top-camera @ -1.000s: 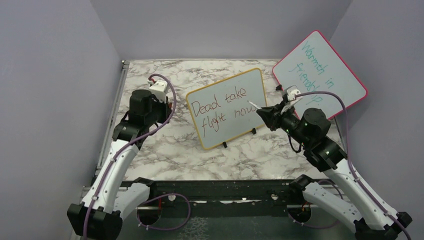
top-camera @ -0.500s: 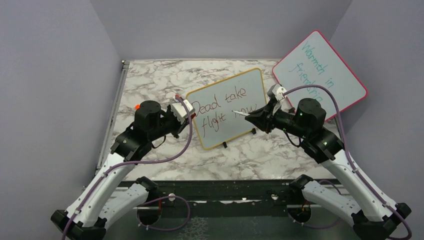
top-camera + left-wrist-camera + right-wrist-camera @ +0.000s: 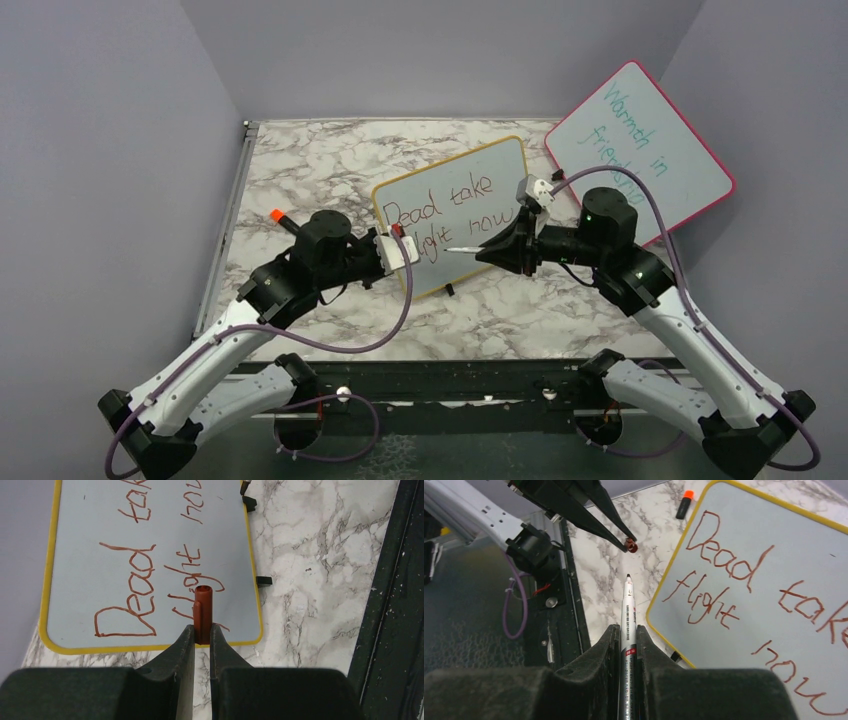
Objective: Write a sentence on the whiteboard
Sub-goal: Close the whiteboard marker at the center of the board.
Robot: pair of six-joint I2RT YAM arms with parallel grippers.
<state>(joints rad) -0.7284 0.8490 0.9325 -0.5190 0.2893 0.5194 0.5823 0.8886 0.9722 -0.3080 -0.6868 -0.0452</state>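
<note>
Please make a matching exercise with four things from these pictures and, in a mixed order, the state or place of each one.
Things:
1. marker
2. red cap
3. whiteboard
4. pink-framed board

States:
A. leans at the right wall, teal writing
B. held in the left gripper
C. stands on black feet, yellow frame
D. held in the right gripper, tip uncovered

Pairs: 1-D, 2-B, 3-C, 4-A

From high behind our two arm bases we look down and forward over the whole table (image 3: 330, 160). Our left wrist camera sits close behind the left gripper (image 3: 202, 635), facing out past its fingertips onto the whiteboard (image 3: 80, 575) just ahead. Our right wrist camera sits behind the right gripper (image 3: 626, 635), facing the left one. All three views share the whiteboard.
</note>
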